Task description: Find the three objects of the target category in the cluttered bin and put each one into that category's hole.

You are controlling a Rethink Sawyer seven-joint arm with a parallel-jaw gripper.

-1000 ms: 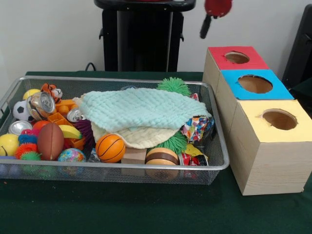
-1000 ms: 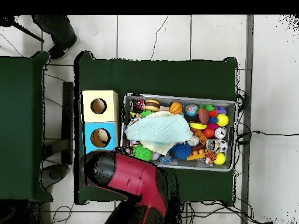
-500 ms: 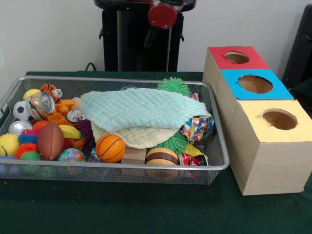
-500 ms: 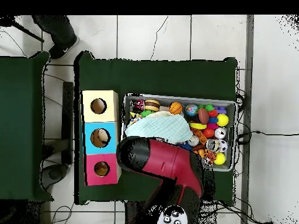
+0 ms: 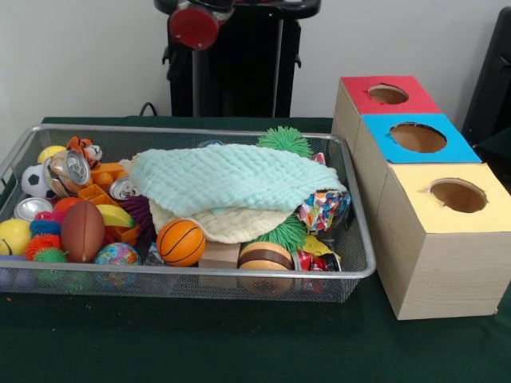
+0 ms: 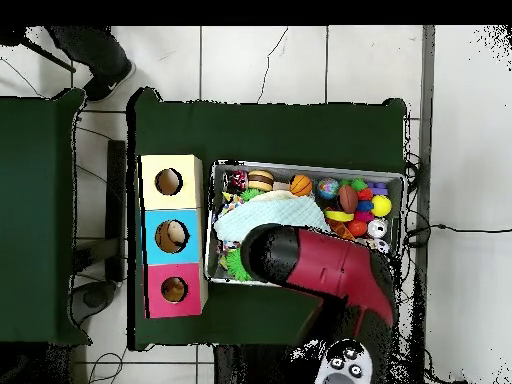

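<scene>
The wire-mesh bin stands on the green table, full of toys; it also shows in the overhead view. An orange striped plush tiger lies at its far left corner in the front view. A mint cloth over a cream cloth covers the middle and hides what is under them. No duck shows plainly. The red arm reaches over the robot-side half of the bin in the overhead view. In the front view only its round red end shows, high at the top edge. I cannot make out the gripper's state.
Three wooden boxes with round holes stand beside the bin: red top, blue top, yellow top. The bin also holds balls, shiny cans, green spiky balls, a toy football and a basketball.
The arm has swung from over the boxes to over the bin. In the front view its red end has moved leftward along the top edge. The toys have not moved.
</scene>
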